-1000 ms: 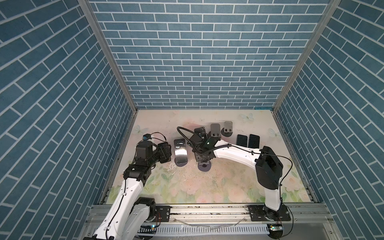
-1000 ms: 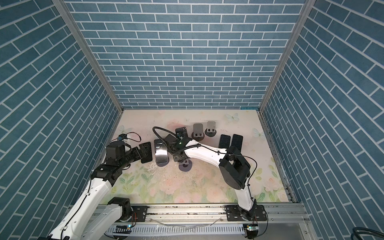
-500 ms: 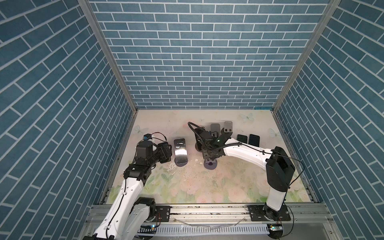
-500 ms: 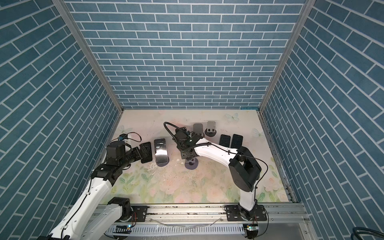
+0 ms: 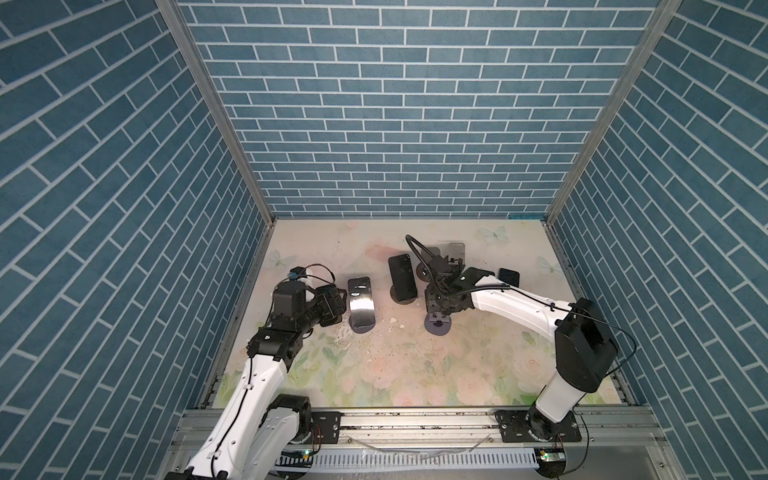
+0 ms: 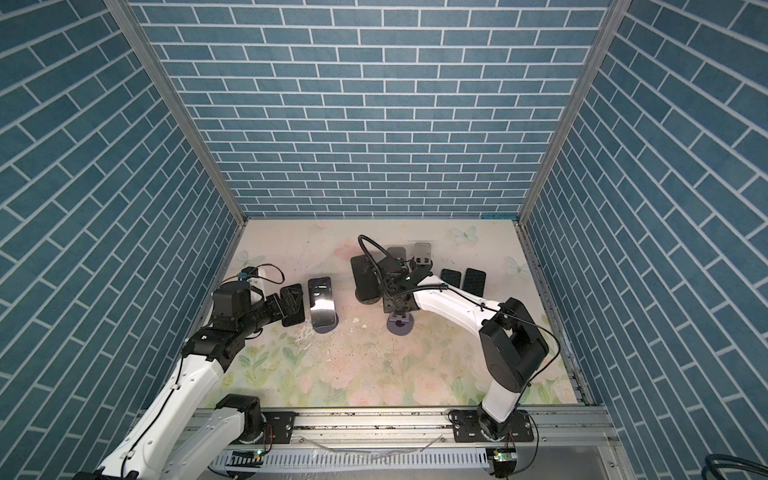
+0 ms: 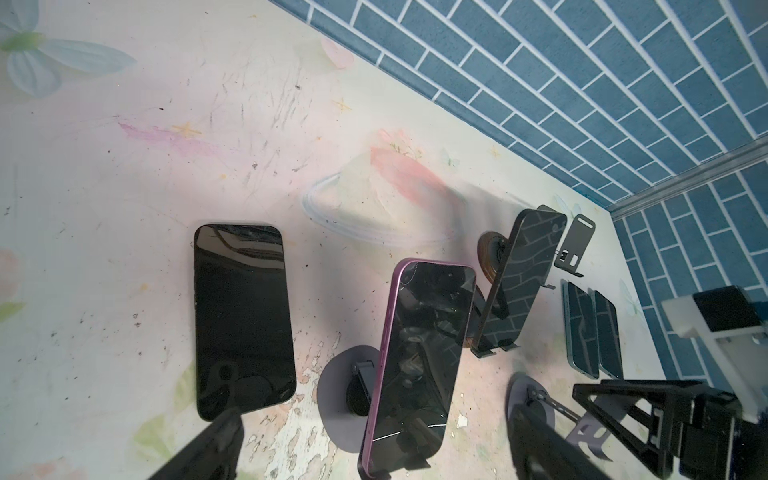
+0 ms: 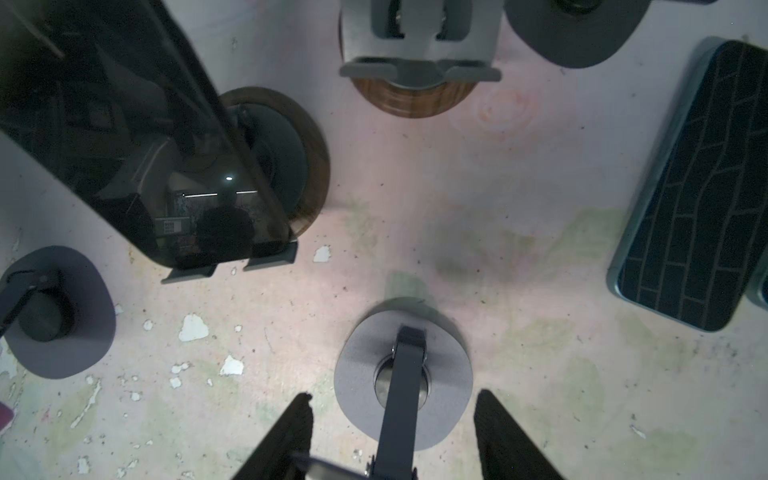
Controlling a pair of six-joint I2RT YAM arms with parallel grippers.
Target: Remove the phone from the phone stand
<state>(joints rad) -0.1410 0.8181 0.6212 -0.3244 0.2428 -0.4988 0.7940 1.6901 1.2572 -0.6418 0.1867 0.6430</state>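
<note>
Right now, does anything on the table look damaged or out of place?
Yes. The table mat is worn: white patches, apparently peeled print, dot it around the grey stand and near the purple phone. Nothing looks toppled or spilled.

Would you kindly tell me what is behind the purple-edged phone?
A round grey stand base and its hinge show behind the purple-edged phone; the upper support is covered.

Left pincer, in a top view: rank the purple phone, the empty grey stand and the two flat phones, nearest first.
1. Purple phone, right beside the left pincer.
2. Empty grey stand, mid-table.
3. Two flat phones, far right.
</note>
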